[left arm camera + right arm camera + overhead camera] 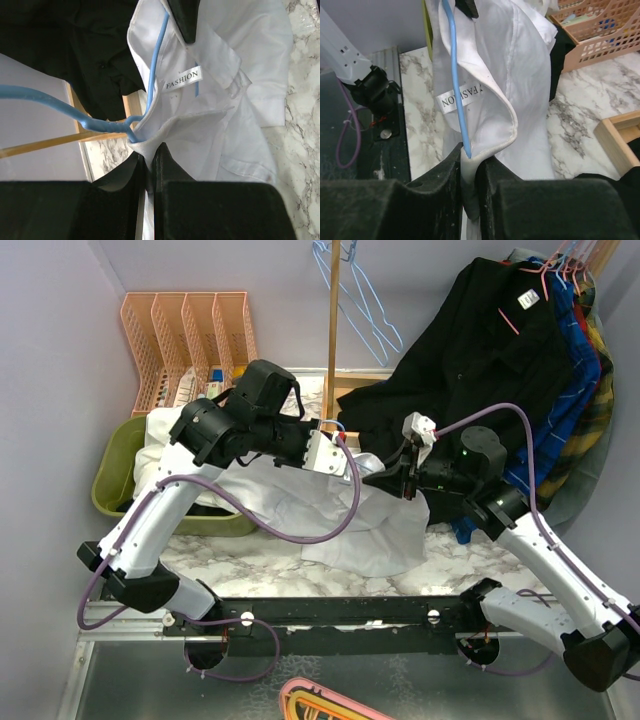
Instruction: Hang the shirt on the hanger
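L end effector [150, 152]: jaws narrow, pinching the shirt [225, 120] collar edge right below the neck twist of the hanger [75, 114]; hook runs off to frame L in L wrist view. R end effector [468, 150]: jaws narrow too, clamped on a collar fold, w/ the blue wire running down into the pinch. The two sit mid-worktop [255, 562], tips near each other, collar held up between them. Shirt: white, thin, crumpled; collar open, "FASHION" label [184, 80] showing inside the neck; body drapes down from the collar onto the marble, spread toward the near edge. Hanger: light-blue wire, one arm passing inside the collar just beside the label; rest hidden by fabric, so can't tell how far it sits in the shoulders. More white cloth lies over the green bin [112, 485] at L; can't tell if same garment. Other items: black shirt [470, 350] hung far R, lower part resting behind the white one; blue/plaid garments [585, 370] on pink hangers [555, 270] next to it; spare blue hangers [360, 300] by wooden post [333, 330]; peach file rack [190, 335] far L, behind the bin.
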Robot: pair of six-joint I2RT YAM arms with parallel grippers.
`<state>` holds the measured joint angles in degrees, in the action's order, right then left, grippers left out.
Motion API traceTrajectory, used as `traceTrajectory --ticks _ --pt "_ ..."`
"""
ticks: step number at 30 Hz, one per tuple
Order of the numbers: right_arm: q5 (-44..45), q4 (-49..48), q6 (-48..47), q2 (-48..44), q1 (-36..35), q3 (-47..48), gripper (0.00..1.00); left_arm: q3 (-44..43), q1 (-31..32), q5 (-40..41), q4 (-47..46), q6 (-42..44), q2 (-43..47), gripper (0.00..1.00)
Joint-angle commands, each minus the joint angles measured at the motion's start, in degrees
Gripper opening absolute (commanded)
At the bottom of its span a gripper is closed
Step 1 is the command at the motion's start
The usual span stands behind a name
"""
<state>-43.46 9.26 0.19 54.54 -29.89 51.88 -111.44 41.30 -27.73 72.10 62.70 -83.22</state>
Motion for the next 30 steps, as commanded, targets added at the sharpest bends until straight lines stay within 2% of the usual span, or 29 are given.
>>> traceTrajectory --ticks 1,6,11,18,25,27,29,30 --pt "-3.9 -6.0 2.7 1.2 0.0 -0.5 0.05 -1.5 0.0 -5.2 -0.9 -0.7 -0.8 0.00" --pt "-5.8 -9.3 5.4 2.4 0.0 0.1 0.02 -0.3 0.1 -4.8 -1.9 -1.0 -1.3 0.00" --pt "-8.2 -10.0 8.4 4.3 0.0 2.2 0.12 -0.9 0.2 -5.2 -2.5 -1.7 -1.8 0.00" --pt "-9.8 -12.0 10.5 5.3 0.0 2.6 0.18 -1.5 0.6 -5.4 -2.9 -1.8 -2.8 0.00" --pt "-10.6 -12.2 10.9 6.6 0.0 2.4 0.18 -2.7 0.8 -5.4 -2.9 -1.9 -3.6 0.00" --pt "-10.8 -12.4 10.9 7.0 0.0 2.1 0.16 -3.0 0.9 -5.2 -3.0 -1.8 -3.8 0.00" --pt "-10.6 -12.4 10.9 7.2 0.0 1.4 0.04 -3.1 0.9 -4.6 -3.1 -1.9 -3.9 0.00" --pt "-10.4 -12.4 11.0 7.2 0.0 1.0 0.02 -3.3 0.9 -4.2 -3.3 -2.0 -3.9 0.00"
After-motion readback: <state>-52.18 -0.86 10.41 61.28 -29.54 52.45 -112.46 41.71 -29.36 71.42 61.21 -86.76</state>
